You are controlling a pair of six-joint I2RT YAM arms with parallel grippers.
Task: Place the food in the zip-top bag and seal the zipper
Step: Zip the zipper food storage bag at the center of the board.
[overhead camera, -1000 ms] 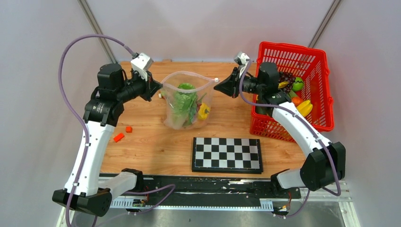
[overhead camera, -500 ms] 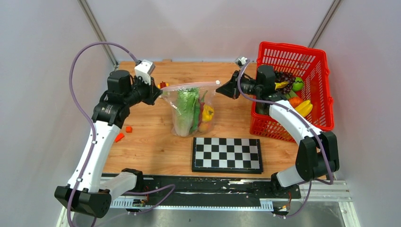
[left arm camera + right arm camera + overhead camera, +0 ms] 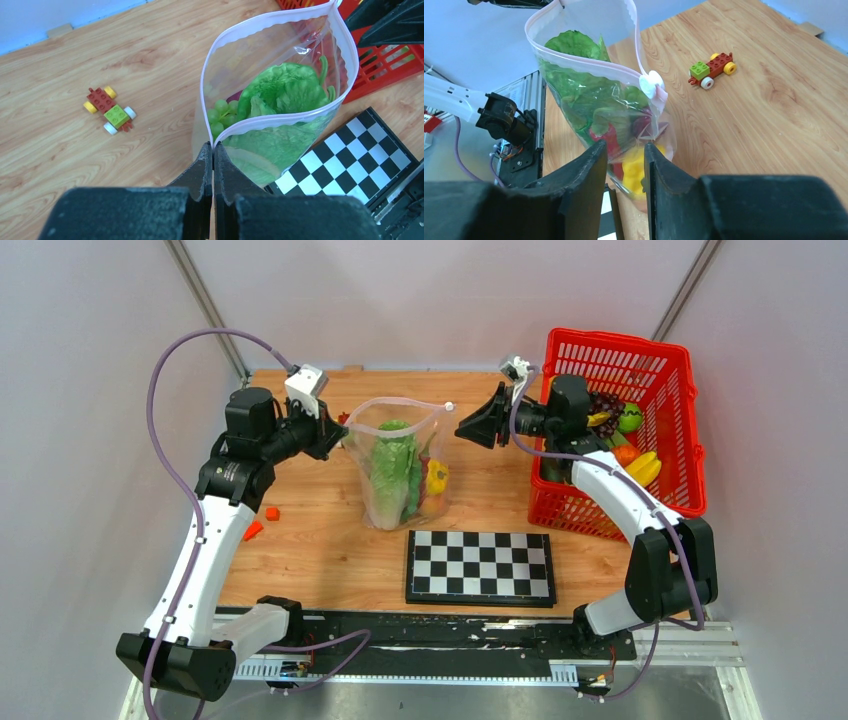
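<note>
The zip-top bag (image 3: pixel 400 465) stands near the middle of the table, mouth gaping, with lettuce (image 3: pixel 285 90), grapes (image 3: pixel 222 112) and a yellow piece (image 3: pixel 634 172) inside. Its zipper (image 3: pixel 272 121) is unsealed — the two pink lips bow well apart. The left gripper (image 3: pixel 213 147) pinches the zipper's left end, fingers pressed together on it. The right gripper (image 3: pixel 624 146) sits just beside the white slider (image 3: pixel 655 82) at the other end, fingers slightly spread and, as far as we can see, gripping nothing. Our worry is that a bag held at one end only may sag or tip and spill its load. The lettuce rides high and could jam between the lips. The red basket (image 3: pixel 615 340) — close on the right — could snag that arm.
</note>
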